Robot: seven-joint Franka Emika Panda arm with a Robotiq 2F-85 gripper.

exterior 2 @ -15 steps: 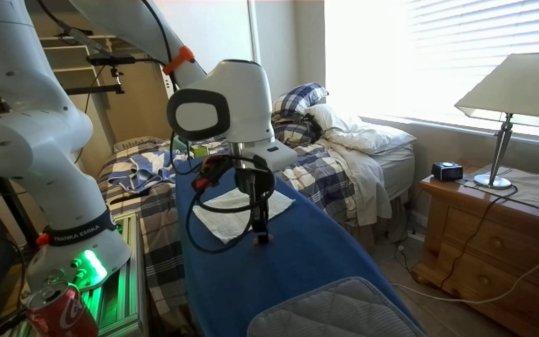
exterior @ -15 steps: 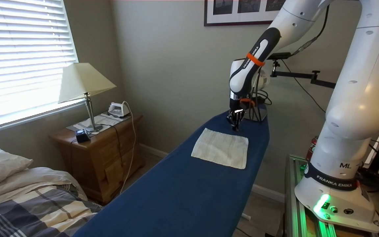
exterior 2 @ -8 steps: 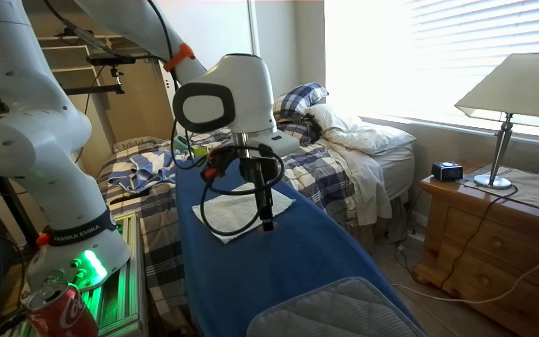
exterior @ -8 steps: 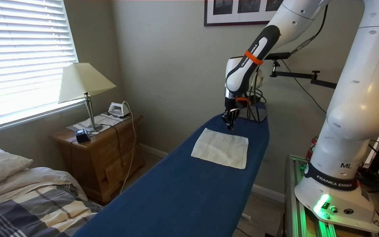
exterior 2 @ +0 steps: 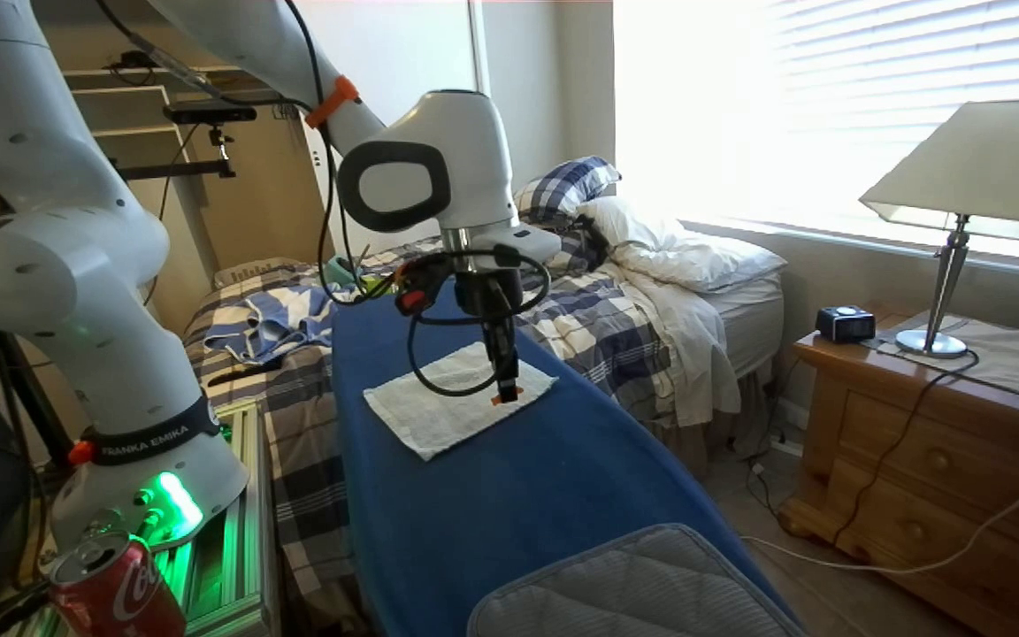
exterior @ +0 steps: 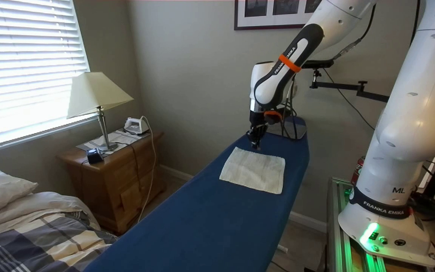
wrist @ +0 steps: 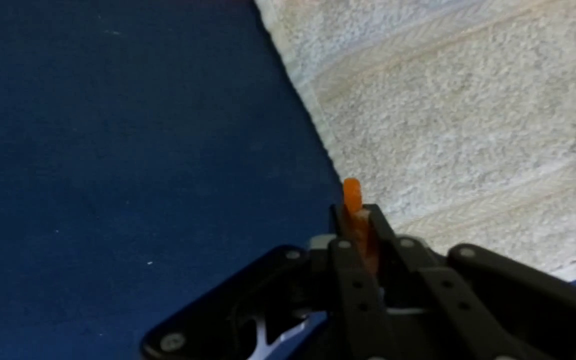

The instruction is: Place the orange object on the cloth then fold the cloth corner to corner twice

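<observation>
- Washcloth (wrist: 468, 125): spread flat, four-sided; cream terry pile, crossed by smoother woven bands, hemmed along the edges.
- Ironing board (exterior: 198, 223): directly under the washcloth; long, tapered to a rounded end; covered in smooth, dark blue fabric, dotted with pale specks in the wrist view.
- Robotiq gripper (wrist: 355, 214): black, angular linkages; pointing down near one hemmed edge of the washcloth. Jaws nearly together, clamped on the orange strip.
- Orange strip (wrist: 352, 192): narrow, smooth-looking, rounded at the tip; pinched in the jaws and projecting past them. In the wrist view, in line with one edge of the washcloth; touching or clear of the pile, cannot tell.
- Franka Panda arm (exterior: 410, 143): glossy white shell, rounded segments; bent over toward the washcloth.
- Quilted pad (exterior 2: 642, 588): grey, stitched, bound at the edge; apart from the washcloth, on the gripper side of it.
- Nightstand (exterior: 115, 189): boxy, grained brown wood; well apart from the washcloth.
- Coca-Cola can (exterior 2: 120, 584): red metal cylinder; well apart from the washcloth.
</observation>
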